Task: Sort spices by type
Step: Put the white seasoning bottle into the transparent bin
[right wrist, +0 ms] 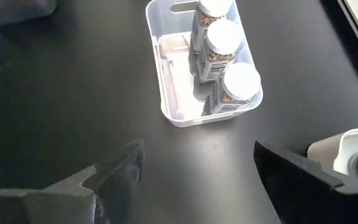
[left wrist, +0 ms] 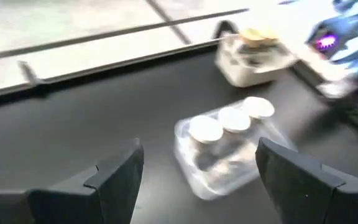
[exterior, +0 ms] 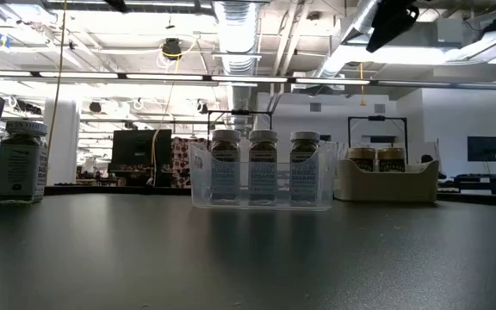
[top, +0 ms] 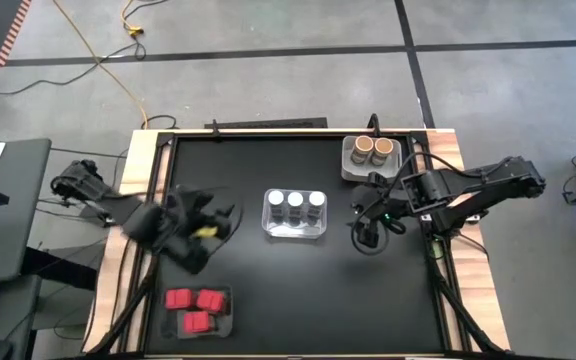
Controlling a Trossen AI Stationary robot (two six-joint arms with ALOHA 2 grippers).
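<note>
- Landmark: the clear tray [top: 295, 214] at the table's centre, holding three clear jars with white lids [top: 294, 201] in a row.
- Tan-brown jars [top: 373, 149]: two, standing in the grey tray [top: 351, 166] beyond and to the right of the clear tray.
- Red boxes [top: 195, 304]: three, grouped in a tray near the front edge, to the left of the clear tray.
- Left gripper [top: 211, 226]: just left of the clear tray, fingers [left wrist: 114, 175] apart, nothing between them.
- Right gripper [top: 370, 232]: just right of the clear tray, fingers [right wrist: 297, 171] apart, empty.
- A further jar [exterior: 20, 161] stands at the far left of the low view; its place is to the left of the clear tray.
- Step in hand, as judged: each kind looks grouped; sorting is near complete.
- Next move: probably retrieving any remaining jar, which calls for a descent with fingers spread.
</note>
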